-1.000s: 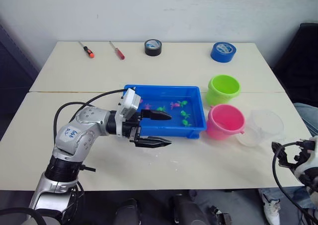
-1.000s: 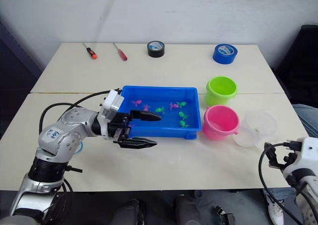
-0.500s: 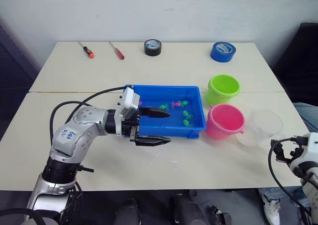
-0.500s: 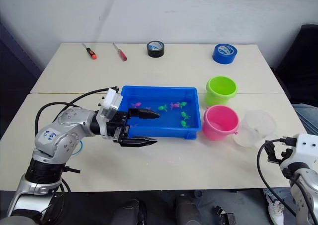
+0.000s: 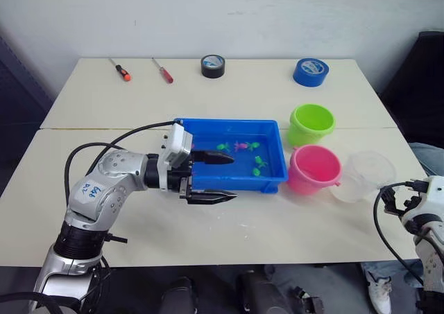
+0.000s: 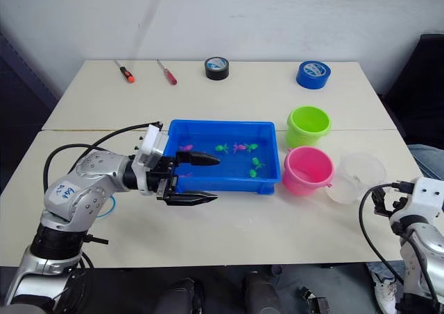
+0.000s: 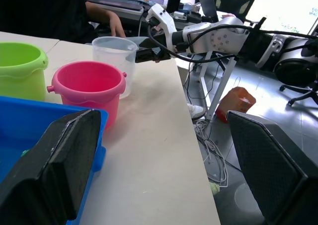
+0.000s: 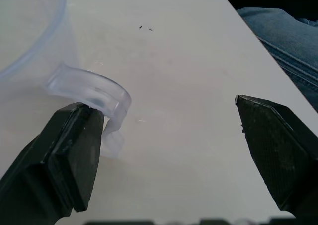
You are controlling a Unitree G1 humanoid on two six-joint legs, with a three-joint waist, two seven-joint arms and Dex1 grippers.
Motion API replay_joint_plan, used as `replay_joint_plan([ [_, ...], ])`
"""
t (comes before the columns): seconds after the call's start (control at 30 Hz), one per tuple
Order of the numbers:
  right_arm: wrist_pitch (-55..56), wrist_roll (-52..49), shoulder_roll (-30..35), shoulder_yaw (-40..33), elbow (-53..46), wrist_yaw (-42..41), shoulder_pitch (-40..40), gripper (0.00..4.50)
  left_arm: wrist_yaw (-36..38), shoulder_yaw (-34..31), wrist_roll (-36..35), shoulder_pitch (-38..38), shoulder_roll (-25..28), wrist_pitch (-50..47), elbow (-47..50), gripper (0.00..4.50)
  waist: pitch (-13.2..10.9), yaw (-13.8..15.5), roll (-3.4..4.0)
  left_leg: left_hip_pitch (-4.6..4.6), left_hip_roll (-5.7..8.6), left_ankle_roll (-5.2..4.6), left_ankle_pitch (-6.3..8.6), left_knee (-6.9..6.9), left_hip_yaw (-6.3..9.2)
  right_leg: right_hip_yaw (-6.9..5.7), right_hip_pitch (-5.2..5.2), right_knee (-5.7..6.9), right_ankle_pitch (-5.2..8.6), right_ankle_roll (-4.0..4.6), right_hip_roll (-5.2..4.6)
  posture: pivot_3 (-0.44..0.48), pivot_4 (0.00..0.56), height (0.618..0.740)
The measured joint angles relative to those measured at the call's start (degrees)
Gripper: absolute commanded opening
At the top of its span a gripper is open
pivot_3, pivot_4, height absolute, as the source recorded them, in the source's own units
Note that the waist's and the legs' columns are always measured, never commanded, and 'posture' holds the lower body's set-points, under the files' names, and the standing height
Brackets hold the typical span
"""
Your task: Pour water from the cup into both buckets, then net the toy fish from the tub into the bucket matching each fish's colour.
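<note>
The blue tub [image 5: 272, 179] sits mid-table with water and several small pink and green toy fish [image 5: 240, 146]. My left gripper [image 5: 223, 177] is open, one finger over the tub's near-left corner and the other in front of its rim. To the right stand the green bucket [image 5: 312, 123] and the pink bucket [image 5: 314, 168], with the clear cup [image 5: 365, 177] beside the pink one. My right gripper [image 8: 166, 111] is open at the cup's handle [image 8: 92, 91], one finger against the handle. A light blue curved edge [image 6: 106, 208] shows under my left forearm.
Along the table's far edge lie two red-handled screwdrivers [image 5: 121, 70], a black tape roll [image 5: 213, 66] and a blue tape roll [image 5: 310, 72]. A person sits past the table's right end [image 7: 74, 11]. The table's right edge runs close to the cup.
My right gripper has moved toward the cup. My left gripper has stayed in about the same place. The fish have drifted in the water.
</note>
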State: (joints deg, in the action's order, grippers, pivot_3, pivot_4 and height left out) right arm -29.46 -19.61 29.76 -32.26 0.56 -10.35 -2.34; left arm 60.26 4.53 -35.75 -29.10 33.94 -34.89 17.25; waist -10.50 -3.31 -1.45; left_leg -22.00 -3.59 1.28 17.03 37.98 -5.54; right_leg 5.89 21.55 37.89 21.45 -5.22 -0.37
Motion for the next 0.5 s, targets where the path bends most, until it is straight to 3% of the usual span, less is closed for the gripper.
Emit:
replay_joint_plan([
  [0.17, 2.5, 0.6, 0.0, 0.6, 3.4, -0.6, -2.0, 4.5, -0.6, 0.0, 0.0, 0.0, 0.3, 0.0, 0.0, 4.42, 0.0, 0.0, 0.03, 0.0, 0.0, 0.0, 0.0, 0.0, 0.0, 0.0, 0.0, 0.0, 0.0, 0.0, 0.0, 0.0, 0.15, 0.74],
  [0.2, 3.2, 0.6, 0.0, 0.6, 4.2, -0.8, -2.4, 4.25, -0.7, -0.1, 0.0, 0.0, 0.4, 0.0, 0.0, 4.47, 0.0, 0.0, 0.03, 0.0, 0.0, 0.0, 0.0, 0.0, -0.01, 0.0, 0.0, 0.0, 0.0, 0.0, 0.0, 0.0, 0.15, 0.74],
  [0.27, 4.0, 0.6, 0.0, 0.8, 5.5, -1.3, -3.1, 3.68, -0.8, -0.1, 0.0, 0.0, 0.5, 0.0, 0.0, 4.5, 0.0, 0.0, 0.04, 0.0, 0.0, 0.0, 0.0, 0.0, -0.01, 0.01, 0.0, 0.0, 0.0, 0.0, 0.0, 0.0, 0.15, 0.74],
  [0.4, 6.6, 0.6, 0.0, 1.9, 8.3, -2.4, -4.5, 1.77, -0.9, -0.1, 0.0, 0.0, 0.6, 0.0, 0.0, 4.5, 0.0, 0.0, 0.04, 0.01, 0.0, 0.0, 0.0, 0.0, -0.01, 0.0, 0.0, 0.0, 0.0, 0.0, 0.0, 0.0, 0.15, 0.74],
  [0.43, 7.4, 0.6, 0.0, 2.2, 8.9, -2.9, -4.9, 1.07, -0.9, -0.2, 0.0, 0.0, 0.7, 0.1, 0.0, 4.5, 0.0, 0.0, 0.05, 0.01, 0.0, 0.0, 0.0, 0.0, -0.01, 0.01, 0.0, 0.0, 0.0, 0.0, 0.0, 0.0, 0.15, 0.74],
  [0.5, 8.3, 0.4, 0.0, 2.5, 9.5, -3.6, -5.2, 0.4, -0.9, -0.2, 0.0, 0.0, 0.8, 0.1, 0.0, 4.5, 0.0, 0.0, 0.05, 0.01, 0.0, 0.0, 0.0, 0.0, 0.0, 0.0, 0.0, 0.0, 0.0, 0.0, 0.0, 0.0, 0.15, 0.74],
])
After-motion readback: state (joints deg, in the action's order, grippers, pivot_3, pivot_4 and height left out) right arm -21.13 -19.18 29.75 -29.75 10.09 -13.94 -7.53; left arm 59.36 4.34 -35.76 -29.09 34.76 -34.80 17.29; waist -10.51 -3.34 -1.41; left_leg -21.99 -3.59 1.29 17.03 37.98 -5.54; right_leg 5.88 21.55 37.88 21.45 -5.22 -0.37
